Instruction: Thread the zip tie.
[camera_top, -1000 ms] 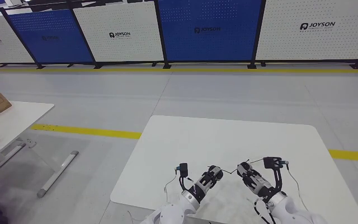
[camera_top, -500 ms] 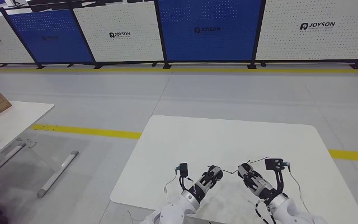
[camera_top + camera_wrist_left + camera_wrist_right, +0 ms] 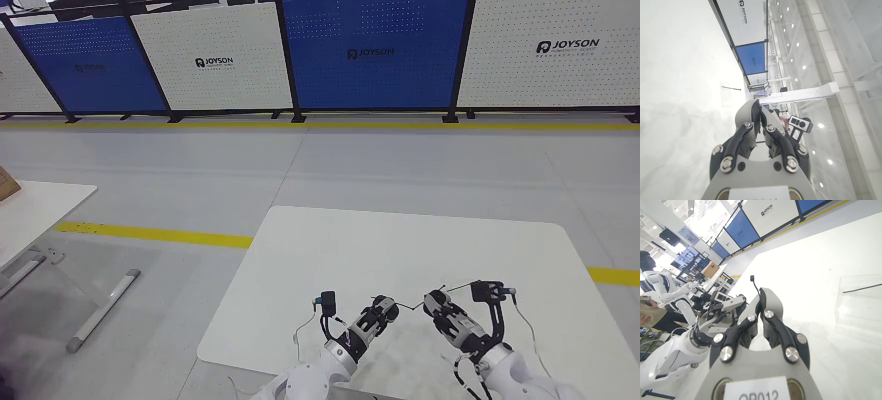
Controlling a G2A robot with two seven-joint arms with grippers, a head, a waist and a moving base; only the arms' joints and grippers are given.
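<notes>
Zip tie (image 3: pixel 755 284) clamped in the right tool (image 3: pixel 760 293), which points at the closed left tool (image 3: pixel 759 105).

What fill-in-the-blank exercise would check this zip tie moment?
1. The right claw is ___ on the zip tie.
2. The zip tie's square ___ sticks out past that claw's tips.
3. A spare zip tie lies in a clear container on the ___ table.
Missing words: shut; head; white.
</notes>
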